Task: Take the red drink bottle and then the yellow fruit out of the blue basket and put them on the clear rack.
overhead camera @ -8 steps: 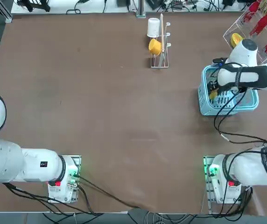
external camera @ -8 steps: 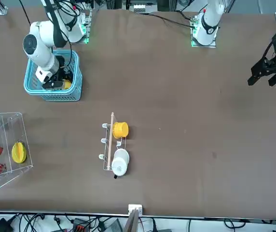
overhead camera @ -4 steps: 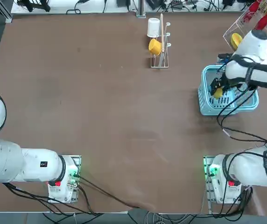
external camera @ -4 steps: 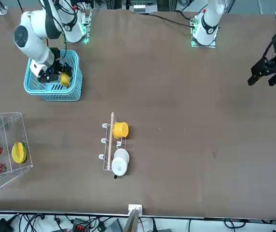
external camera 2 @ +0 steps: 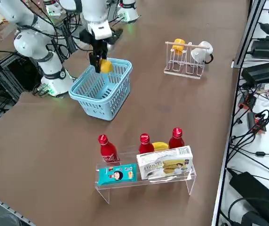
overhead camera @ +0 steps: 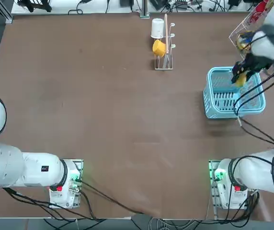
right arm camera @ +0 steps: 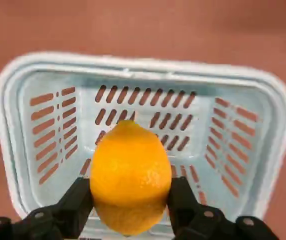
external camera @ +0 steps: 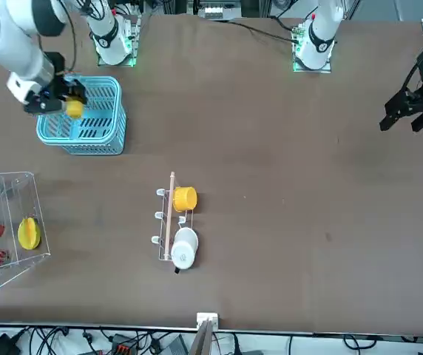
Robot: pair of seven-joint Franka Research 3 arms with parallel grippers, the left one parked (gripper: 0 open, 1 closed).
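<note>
Right gripper (right arm camera: 130, 200): jaws clamped on the yellow fruit (right arm camera: 130, 177), above the blue basket (external camera 2: 101, 92).
Right wrist view: basket interior empty.
Right side view: clear rack (external camera 2: 146, 181) holds three red bottles.

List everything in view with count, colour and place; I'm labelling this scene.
yellow fruit: one, yellow, held above the basket.
blue basket: one, light blue, on the table, empty.
clear rack: one, transparent, near the table's edge on the robot's right.
red bottles: three, red, standing on the rack.
larger yellow fruit: one, yellow, on the rack.
blue packet: one, on the rack.
pale packet: one, on the rack.
wire cup stand: one, far side of the table.
yellow cup: one, on the stand.
white cup: one, on the stand.
right end effector: shut on the fruit, above the basket.
</note>
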